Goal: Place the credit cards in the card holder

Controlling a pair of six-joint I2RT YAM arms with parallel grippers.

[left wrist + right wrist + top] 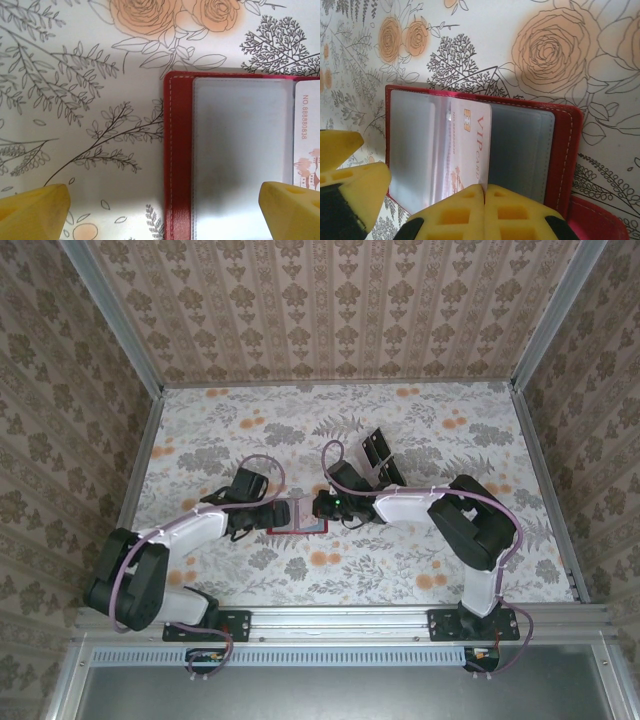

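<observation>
Right pincer (484,200) is closed, its two yellow fingertips pressed flat together just at the near edge of a pale card (470,145). Whether the card's edge is nipped between them cannot be told.

Left pincer (162,210) stands wide open and holds nothing. One of its yellow fingertips (35,210) hangs over the bare cloth beside the wallet, and the other hangs over the wallet's clear pocket.

The red wallet (298,518) lies open and flat on the flowered table (450,410), between the two pincers in the overhead view. A line of pale stitching runs along its red border.

Inside, the left half has a clear plastic pocket (240,150) with grey lining showing through it. The right half has a stack of grey pockets (520,150).

The card lies over the middle of the wallet, between these two halves. It carries a gold chip, the words VIP CARD in reddish letters and a number printed along one long edge. That edge sits right at the clear plastic, but whether it is under the plastic or only against it is hard to tell.

Farther back on the table, behind the right arm, stands a dark tray (378,455). Its contents are too small to make out.
</observation>
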